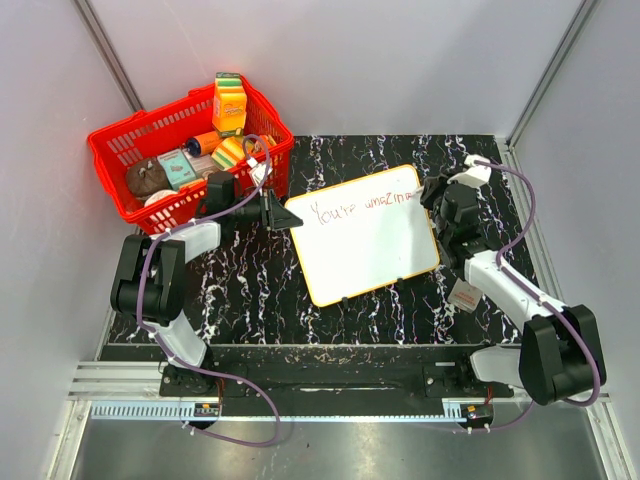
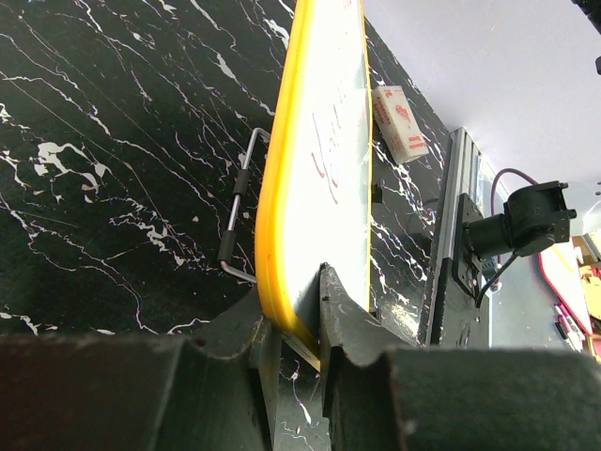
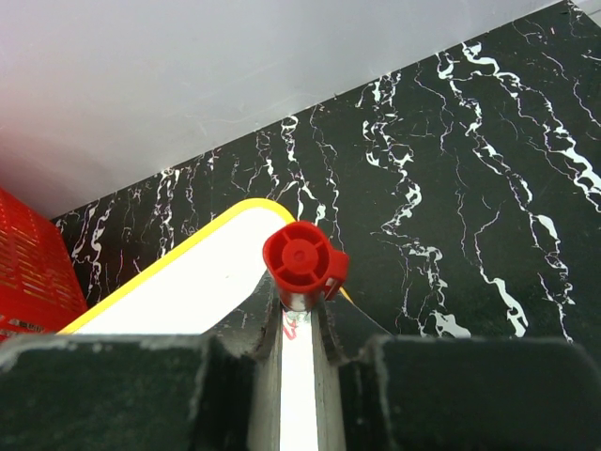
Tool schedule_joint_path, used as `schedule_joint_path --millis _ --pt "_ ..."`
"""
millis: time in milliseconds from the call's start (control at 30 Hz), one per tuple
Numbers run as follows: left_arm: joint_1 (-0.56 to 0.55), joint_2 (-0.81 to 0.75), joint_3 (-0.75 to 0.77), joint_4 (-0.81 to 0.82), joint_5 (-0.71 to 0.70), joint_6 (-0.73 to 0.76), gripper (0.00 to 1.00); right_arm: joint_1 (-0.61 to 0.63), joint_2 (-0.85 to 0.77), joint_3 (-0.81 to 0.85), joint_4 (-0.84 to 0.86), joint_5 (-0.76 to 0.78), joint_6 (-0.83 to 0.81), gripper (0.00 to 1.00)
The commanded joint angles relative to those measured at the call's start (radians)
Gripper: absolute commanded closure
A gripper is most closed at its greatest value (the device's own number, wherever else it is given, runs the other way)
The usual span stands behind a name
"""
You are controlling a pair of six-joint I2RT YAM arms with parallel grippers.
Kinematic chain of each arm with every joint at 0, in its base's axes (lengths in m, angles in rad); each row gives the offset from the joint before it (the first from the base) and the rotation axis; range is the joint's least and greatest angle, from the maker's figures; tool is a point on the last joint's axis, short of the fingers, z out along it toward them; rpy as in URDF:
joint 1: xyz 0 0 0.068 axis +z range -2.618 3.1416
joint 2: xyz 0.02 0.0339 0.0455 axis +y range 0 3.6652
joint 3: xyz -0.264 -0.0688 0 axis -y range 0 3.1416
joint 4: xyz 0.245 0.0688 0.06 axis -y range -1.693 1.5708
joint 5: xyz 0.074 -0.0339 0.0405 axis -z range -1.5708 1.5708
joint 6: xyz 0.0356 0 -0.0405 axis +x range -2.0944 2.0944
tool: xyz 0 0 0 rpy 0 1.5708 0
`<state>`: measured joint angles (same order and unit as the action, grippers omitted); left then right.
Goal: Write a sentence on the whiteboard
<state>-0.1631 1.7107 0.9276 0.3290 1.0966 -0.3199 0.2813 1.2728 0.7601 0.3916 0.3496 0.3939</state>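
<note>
Entry, one moment:
- whiteboard, flat, white, rounded corners, thin orange-yellow rim: set askew at the middle of the black, white-veined table.
- sentence, thin red handwriting starting "You're": along the board's far edge.
- left gripper: pinching the board's left corner at the rim.
- right gripper: pressed together on a red-ended marker at the board's far right corner.
- red plastic basket, holding groceries: far left, near the board.
- small white block, red print: on the table, just right of the board.
</note>
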Motion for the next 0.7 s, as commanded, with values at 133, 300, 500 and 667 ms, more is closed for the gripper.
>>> schedule_joint_path --millis 133,300,500,667 --pt "-0.055 0.041 -0.032 -0.058 -0.061 0.209 1.00 -0.005 -0.053 -0.054 -0.019 -0.003 0.002 1.00" --pt "-0.056 0.041 -0.032 -0.058 -0.063 0.209 1.00 -0.005 -0.079 -0.079 -0.040 -0.012 0.010 1.00" --pt "-0.055 0.040 -0.033 -0.056 -0.063 0.208 1.00 -0.005 -0.111 -0.110 -0.051 -0.049 0.034 1.00" --pt "-0.055 0.040 -0.033 -0.053 -0.061 0.206 1.00 -0.005 -0.115 -0.120 -0.045 -0.087 0.063 1.00"
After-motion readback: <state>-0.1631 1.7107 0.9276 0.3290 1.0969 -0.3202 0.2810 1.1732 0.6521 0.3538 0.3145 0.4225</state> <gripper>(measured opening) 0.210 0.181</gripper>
